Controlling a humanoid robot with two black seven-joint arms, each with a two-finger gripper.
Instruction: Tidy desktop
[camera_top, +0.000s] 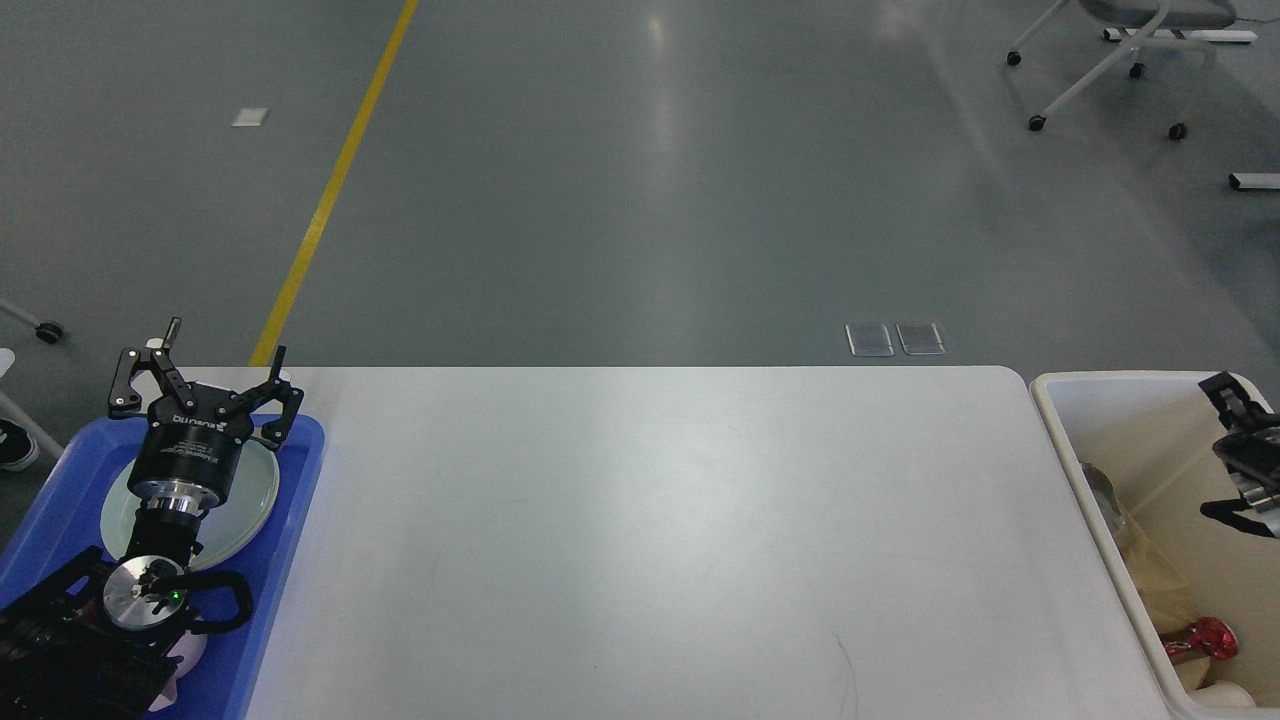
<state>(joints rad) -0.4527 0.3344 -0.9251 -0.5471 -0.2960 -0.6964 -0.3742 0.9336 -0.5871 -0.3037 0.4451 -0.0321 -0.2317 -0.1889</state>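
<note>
Wide white matte table (640, 540) stretches rightward, long axis sideways, from the left tool (205, 385), fingers apart over a blue plastic tray (290, 520); right tool (1240, 450) spread above a cream plastic bin (1100, 500).

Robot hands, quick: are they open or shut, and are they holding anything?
Left gripper: open, holding nothing, above the pale round plate on the blue plastic tray.
Right gripper: open over the cream plastic bin, apparently empty.

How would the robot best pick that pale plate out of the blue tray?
Probably by its rim. The plate lies flat in the tray, so only the thin edge offers a hold. The right edge is the bare one; the left tool, open above it, could come down there and pinch it.
</note>
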